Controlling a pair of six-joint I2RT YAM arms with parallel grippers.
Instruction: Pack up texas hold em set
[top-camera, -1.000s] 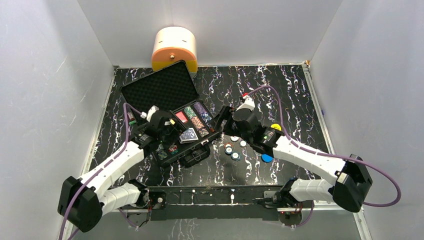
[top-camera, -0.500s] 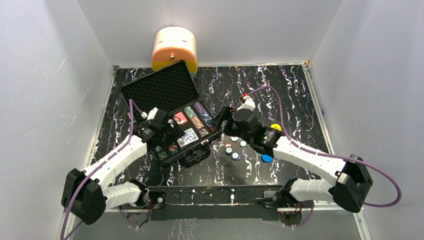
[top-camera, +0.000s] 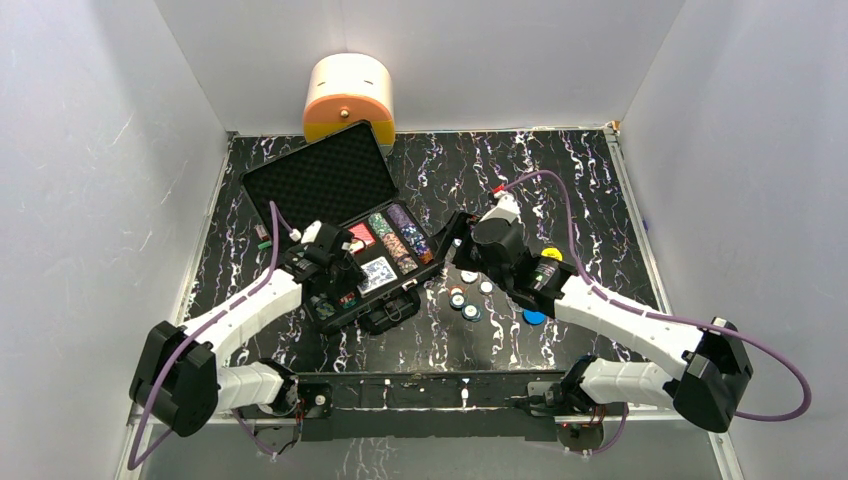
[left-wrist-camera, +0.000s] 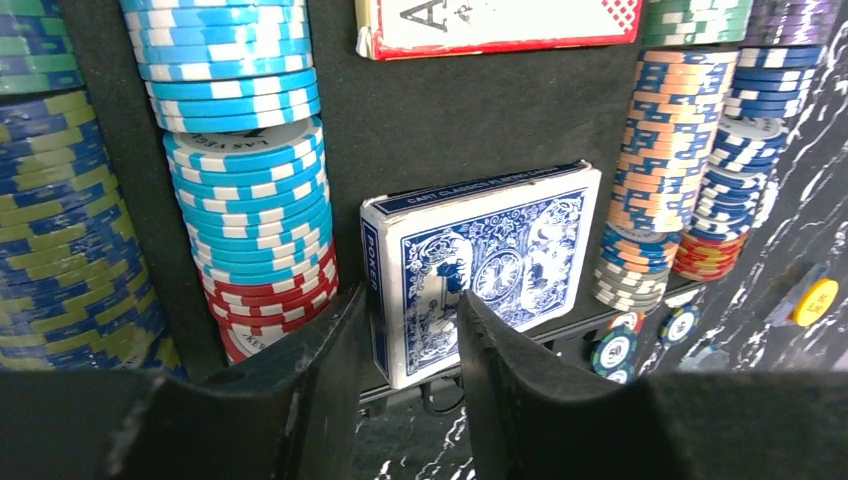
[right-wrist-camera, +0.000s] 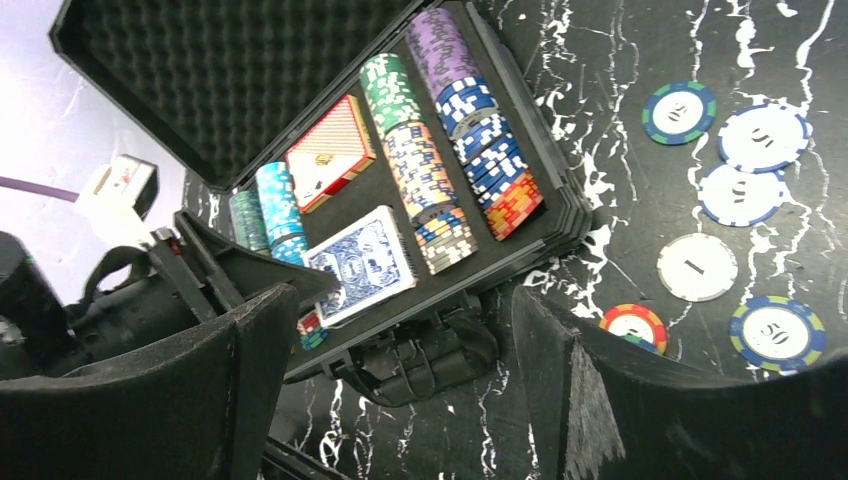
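Note:
The black briefcase (top-camera: 318, 180) lies open, its foam lid tipped back. Rows of poker chips (top-camera: 400, 238) fill the tray, with a red deck (top-camera: 362, 234) and a blue deck (top-camera: 377, 273) lying flat between them. My left gripper (top-camera: 345, 263) hovers at the blue deck's (left-wrist-camera: 500, 260) near left corner. The left gripper (left-wrist-camera: 410, 300) is open with a narrow gap and holds nothing. My right gripper (top-camera: 447, 243) is wide open beside the case's right front corner. Loose chips (top-camera: 463, 298), a blue disc (top-camera: 534, 317) and a yellow disc (top-camera: 551, 254) lie on the table.
A cream-and-orange rounded container (top-camera: 349, 95) stands behind the lid against the back wall. White walls close in the table on three sides. In the right wrist view the loose chips (right-wrist-camera: 760, 135) lie right of the case, and its handle (right-wrist-camera: 430, 360) points toward me.
The blue deck has gone from tilted to flat in the tray. My left gripper has moved down and its jaws have narrowed. The right arm has barely shifted.

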